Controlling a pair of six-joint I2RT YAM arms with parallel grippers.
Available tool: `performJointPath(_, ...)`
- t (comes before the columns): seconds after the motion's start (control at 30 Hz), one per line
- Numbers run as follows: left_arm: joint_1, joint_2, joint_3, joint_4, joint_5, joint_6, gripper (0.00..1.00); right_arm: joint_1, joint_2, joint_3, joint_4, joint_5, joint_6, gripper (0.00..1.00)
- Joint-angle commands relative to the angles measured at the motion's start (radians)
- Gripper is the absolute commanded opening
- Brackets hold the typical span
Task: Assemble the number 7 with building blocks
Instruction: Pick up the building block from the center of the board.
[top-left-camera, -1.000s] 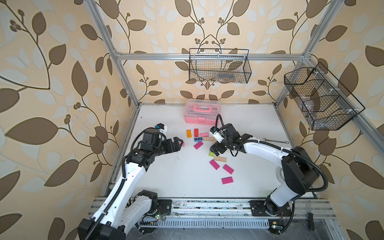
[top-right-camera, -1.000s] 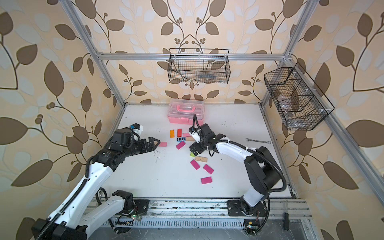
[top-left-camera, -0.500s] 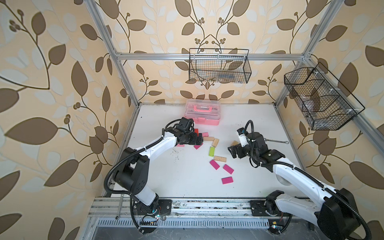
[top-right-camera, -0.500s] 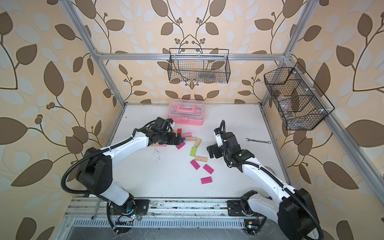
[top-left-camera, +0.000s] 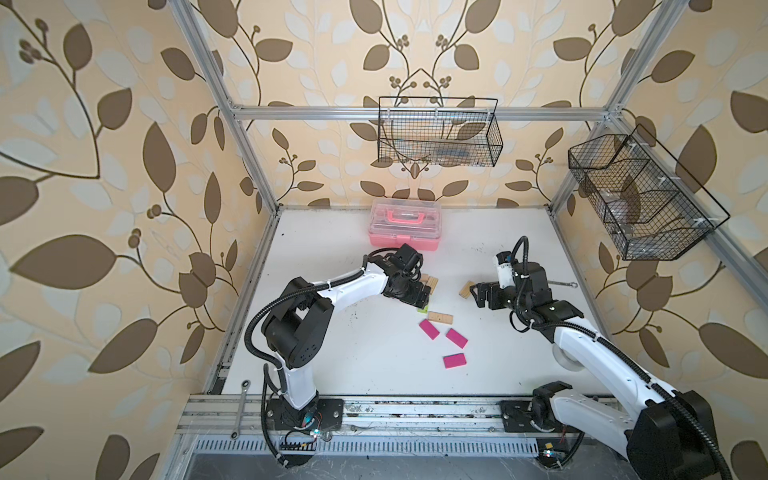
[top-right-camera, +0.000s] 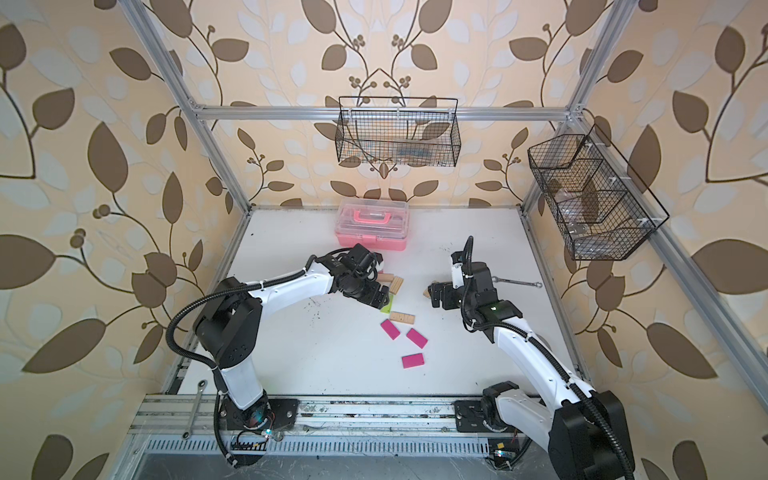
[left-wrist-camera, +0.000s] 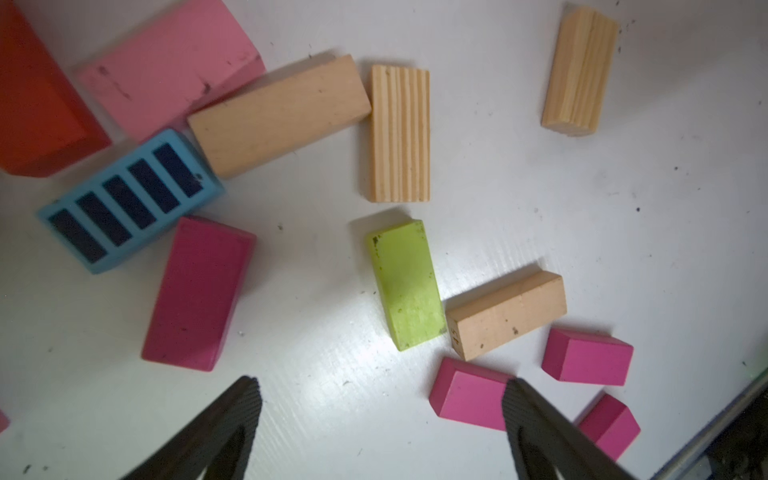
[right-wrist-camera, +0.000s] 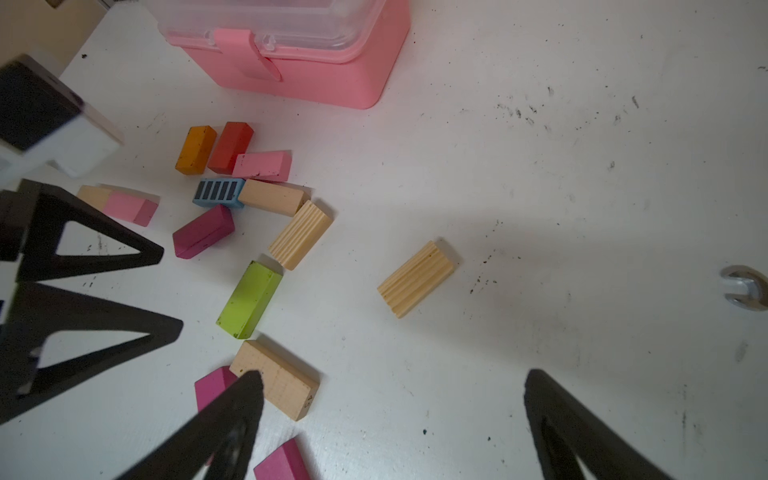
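Note:
The building blocks lie loose on the white table (top-left-camera: 332, 353), and a number 7 is taking shape. Orange (right-wrist-camera: 195, 149), red (right-wrist-camera: 230, 146), light pink (right-wrist-camera: 262, 166), blue-striped (left-wrist-camera: 129, 199), dark magenta (left-wrist-camera: 199, 291) and plain wood (left-wrist-camera: 278, 114) blocks cluster together. A ribbed wood block (left-wrist-camera: 400, 133) and a lime green block (left-wrist-camera: 405, 284) lie beside them. Three magenta blocks (top-left-camera: 429, 329) and a wood block (top-left-camera: 440, 318) lie nearer the front. My left gripper (left-wrist-camera: 380, 386) hangs open and empty over the cluster (top-left-camera: 415, 293). My right gripper (right-wrist-camera: 395, 378) is open and empty, next to a lone ribbed block (top-left-camera: 466, 288).
A pink plastic case (top-left-camera: 404, 224) stands shut at the back, just behind the cluster. A wrench (top-left-camera: 561, 284) lies on the table right of my right gripper. Two wire baskets (top-left-camera: 438, 133) hang on the walls. Another wrench (top-left-camera: 241, 399) rests on the front rail.
My left arm swung in from the left to hover over the cluster. My right arm drew back to the right, and one ribbed wood block now lies apart on that side.

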Motion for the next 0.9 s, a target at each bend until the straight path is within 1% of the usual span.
performJointPath(0.0, -0.026, 0.052, 0.08, -0.035, -0.048, 0.0, 0.87, -0.004, -0.013, -0.016, 0.028, -0.027, 0.017, 0.98)
performJointPath(0.07, -0.049, 0.088, 0.117, -0.056, -0.064, 0.004, 0.86, -0.008, -0.013, -0.024, 0.038, -0.033, 0.021, 0.98)
performJointPath(0.2, -0.119, 0.124, 0.173, -0.101, -0.163, 0.009, 0.86, -0.031, -0.014, -0.046, 0.056, -0.041, 0.031, 0.98)
performJointPath(0.27, -0.138, 0.138, 0.193, -0.124, -0.184, 0.0, 0.86, -0.052, -0.017, -0.059, 0.066, -0.05, 0.036, 0.98)
performJointPath(0.43, -0.195, 0.146, 0.214, -0.136, -0.114, 0.088, 0.87, -0.114, -0.032, -0.097, 0.1, -0.079, 0.055, 0.98)
performJointPath(0.53, -0.209, 0.159, 0.225, -0.152, -0.04, 0.185, 0.87, -0.137, -0.047, -0.111, 0.113, -0.094, 0.062, 0.98)
performJointPath(0.67, -0.212, 0.166, 0.233, -0.145, 0.012, 0.288, 0.88, -0.141, -0.05, -0.112, 0.112, -0.102, 0.06, 0.98)
performJointPath(0.73, -0.211, 0.185, 0.264, -0.167, 0.045, 0.339, 0.89, -0.143, -0.055, -0.113, 0.108, -0.102, 0.059, 0.98)
performJointPath(0.87, -0.212, 0.229, 0.321, -0.203, 0.075, 0.402, 0.89, -0.143, -0.067, -0.118, 0.106, -0.097, 0.057, 0.98)
